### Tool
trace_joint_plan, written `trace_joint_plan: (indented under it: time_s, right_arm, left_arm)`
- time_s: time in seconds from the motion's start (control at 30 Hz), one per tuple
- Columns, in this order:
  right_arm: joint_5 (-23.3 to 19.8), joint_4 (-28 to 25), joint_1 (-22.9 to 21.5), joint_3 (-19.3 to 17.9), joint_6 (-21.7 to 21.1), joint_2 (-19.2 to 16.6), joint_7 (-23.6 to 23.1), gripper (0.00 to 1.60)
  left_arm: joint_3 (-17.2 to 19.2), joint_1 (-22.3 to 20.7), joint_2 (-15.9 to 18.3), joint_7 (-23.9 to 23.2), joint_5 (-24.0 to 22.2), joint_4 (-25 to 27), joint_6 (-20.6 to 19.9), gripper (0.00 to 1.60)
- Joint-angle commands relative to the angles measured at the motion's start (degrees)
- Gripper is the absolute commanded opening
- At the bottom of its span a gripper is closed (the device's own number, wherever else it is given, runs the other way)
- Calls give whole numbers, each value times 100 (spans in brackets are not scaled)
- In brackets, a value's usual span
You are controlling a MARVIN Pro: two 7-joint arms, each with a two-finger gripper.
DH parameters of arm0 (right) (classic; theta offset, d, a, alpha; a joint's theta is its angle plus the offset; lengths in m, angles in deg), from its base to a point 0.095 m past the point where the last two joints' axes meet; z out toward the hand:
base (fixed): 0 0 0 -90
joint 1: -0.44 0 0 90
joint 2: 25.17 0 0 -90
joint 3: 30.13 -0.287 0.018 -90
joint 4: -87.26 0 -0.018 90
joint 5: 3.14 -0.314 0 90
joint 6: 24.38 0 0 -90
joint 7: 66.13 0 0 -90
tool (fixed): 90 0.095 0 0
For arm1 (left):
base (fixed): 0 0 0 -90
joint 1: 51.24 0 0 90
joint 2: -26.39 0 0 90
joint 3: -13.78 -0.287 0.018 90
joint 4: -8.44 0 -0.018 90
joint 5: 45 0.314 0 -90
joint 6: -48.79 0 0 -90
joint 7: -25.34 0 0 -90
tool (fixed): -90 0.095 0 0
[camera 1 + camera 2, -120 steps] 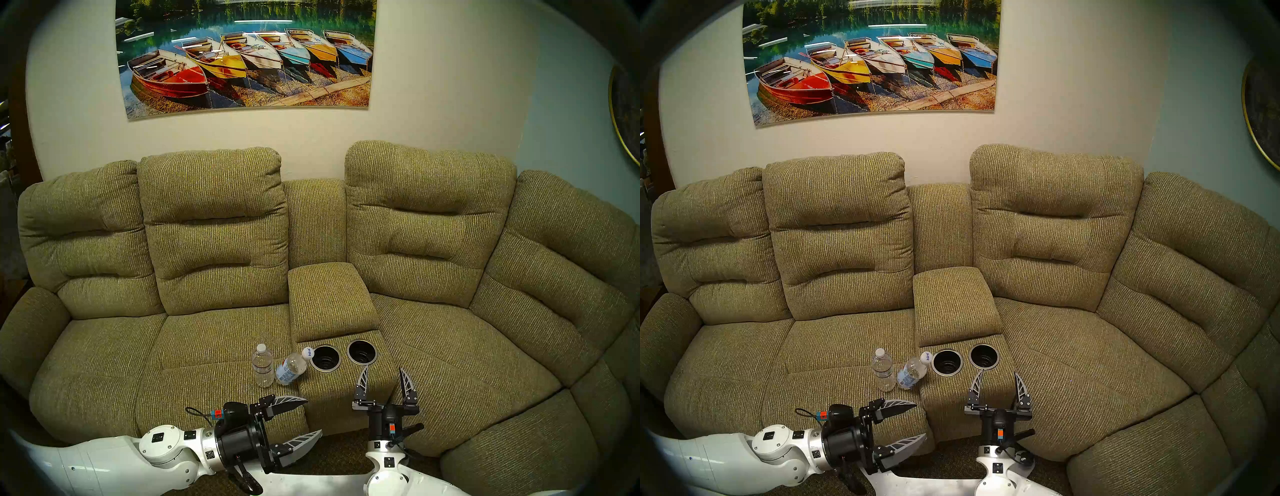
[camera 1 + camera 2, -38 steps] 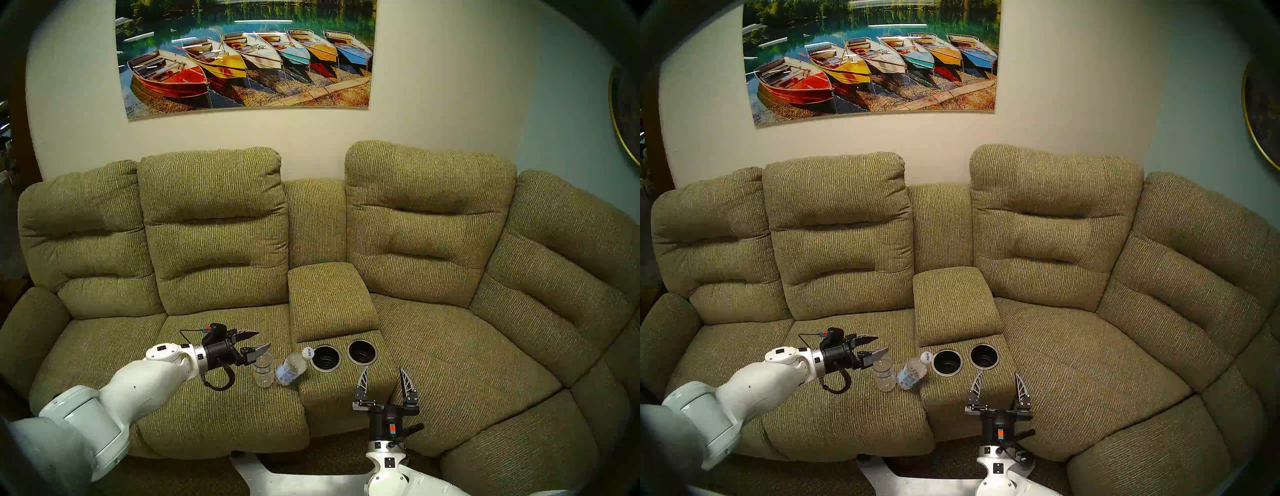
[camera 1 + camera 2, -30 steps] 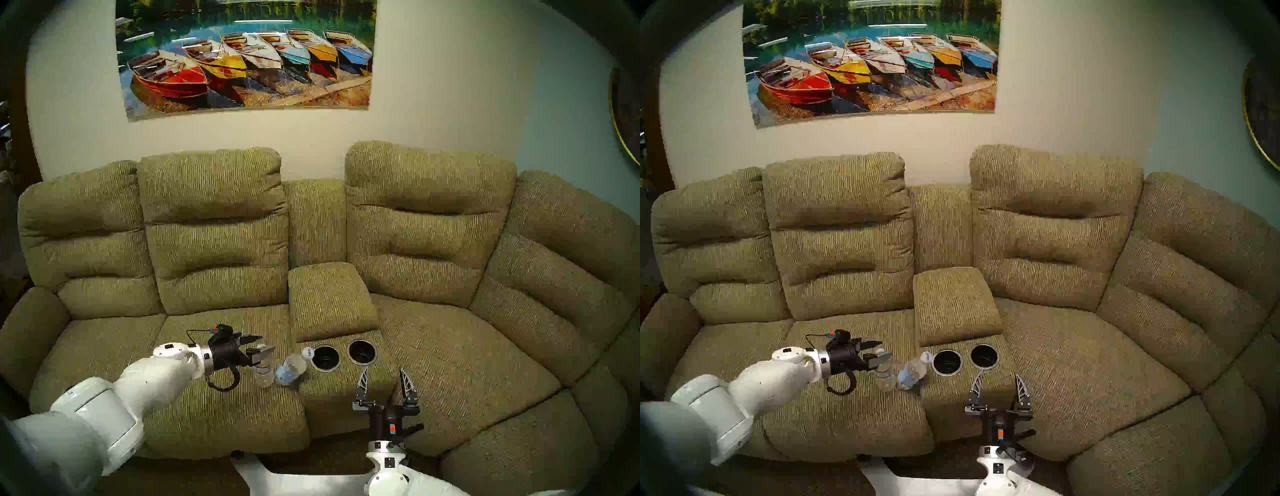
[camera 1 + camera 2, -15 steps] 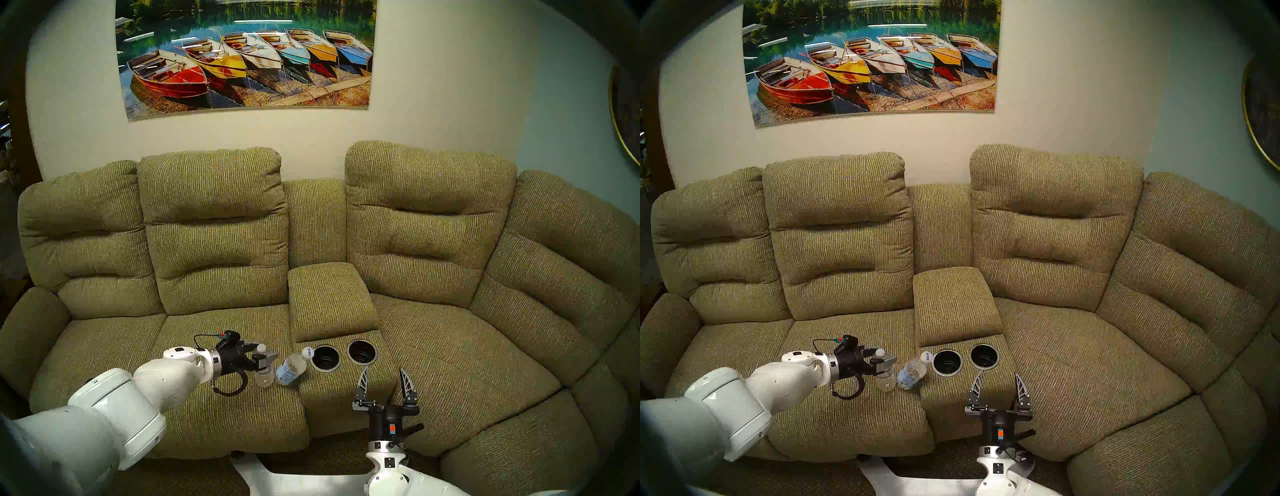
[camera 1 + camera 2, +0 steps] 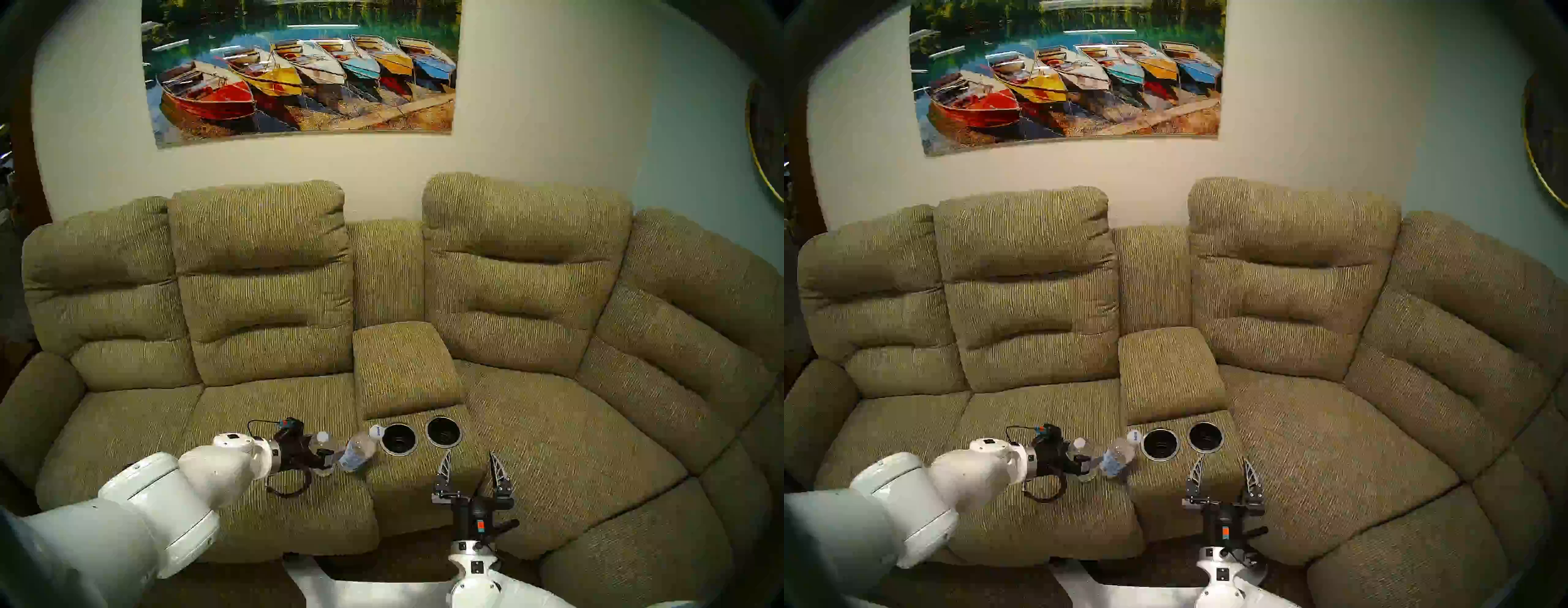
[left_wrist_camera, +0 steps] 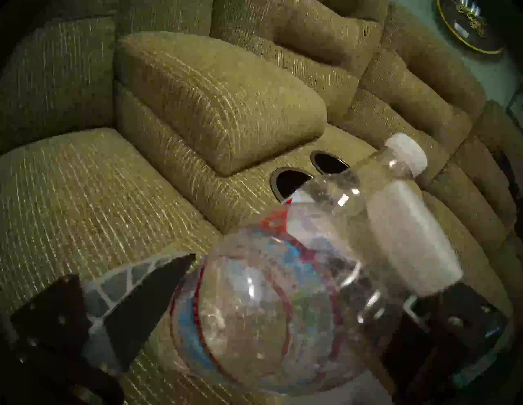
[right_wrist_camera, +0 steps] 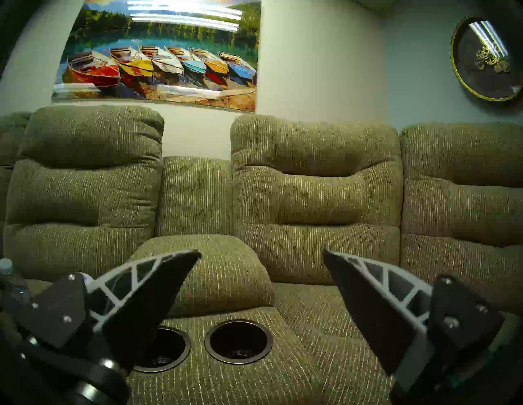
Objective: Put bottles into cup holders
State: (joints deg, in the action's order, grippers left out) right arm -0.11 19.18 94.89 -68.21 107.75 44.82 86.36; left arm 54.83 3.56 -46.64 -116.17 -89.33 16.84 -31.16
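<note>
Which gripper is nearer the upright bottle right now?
Left. The left gripper has its open jaws around the upright bottle on the seat cushion. The right gripper hovers off by the console front, below the cup holders.

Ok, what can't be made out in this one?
Left gripper: head views, its wrist and the upright bottle cover the tips; contact unclear.
Leaning bottle label print: blurred in every view.
Bottle outlines: left wrist view, overlapping and smeared.
Cup holders, bottoms: too dark, all views.
</note>
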Motion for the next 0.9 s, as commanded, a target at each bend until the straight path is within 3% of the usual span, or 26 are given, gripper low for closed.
trace_joint_plan:
  time_s: [0.0, 0.13, 0.17, 0.27, 0.3, 0.33, 0.57, 0.87]
  right_arm:
    - [-1, -40, -7, -12, 9, 16, 19, 160]
    - [-1, -40, -7, -13, 10, 17, 20, 160]
    - [-1, -41, -6, -14, 11, 17, 21, 160]
    - [0, -47, -4, -16, 10, 16, 25, 160]
    - [0, -50, -2, -17, 10, 16, 27, 160]
    - [1, -53, -1, -18, 9, 15, 29, 160]
    - [2, -57, 2, -21, 8, 16, 31, 160]
    - [-1, -40, -5, -18, 13, 18, 17, 160]
  left_arm:
    - [-60, -113, 17, -2, 70, -20, 15, 142]
    - [-83, -156, 50, -78, 104, -7, 108, 77]
    - [-76, -160, 67, -138, 99, 11, 147, 73]
    - [-111, -166, 143, -420, 138, 73, 255, 21]
    - [-136, -156, 196, -623, 160, 120, 302, 16]
    - [-162, -131, 243, -723, 176, 192, 335, 0]
    - [-408, 58, 753, -1390, 257, 967, 326, 0]
    - [-550, 133, 1042, -2306, 275, 1769, 374, 0]
